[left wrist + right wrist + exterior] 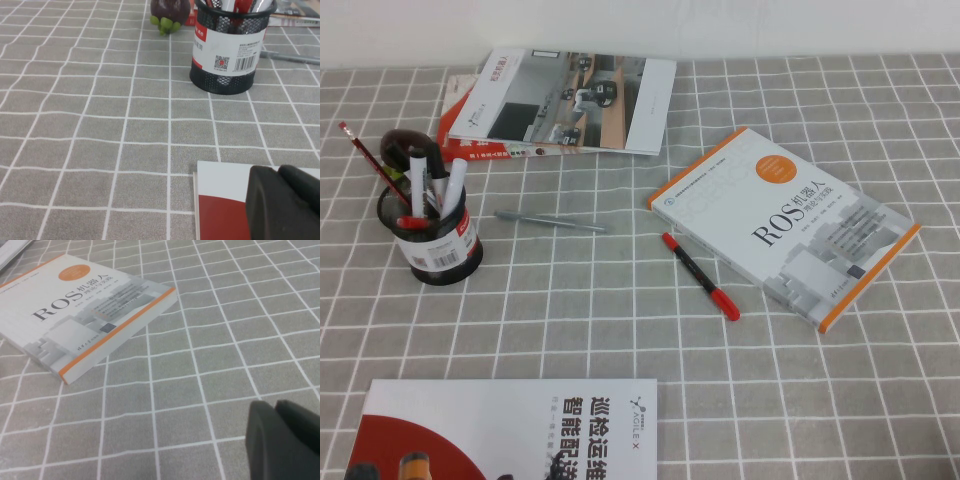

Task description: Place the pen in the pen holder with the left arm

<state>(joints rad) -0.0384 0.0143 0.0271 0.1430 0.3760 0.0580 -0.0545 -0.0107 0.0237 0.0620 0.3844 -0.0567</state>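
We have yet to reach: the pen [700,275] lies on the desk [620,330] at four o'clock from the pen holder [432,240]. Left tool [282,202] hangs low near the booklet [220,200], right tool [282,440] low by the ROS book [75,315]; both are closed. Next we judge the left tool must travel to the pen.

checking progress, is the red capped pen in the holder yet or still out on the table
Out. The pen lies flat on the tablecloth beside the ROS book, well apart from the pen holder.
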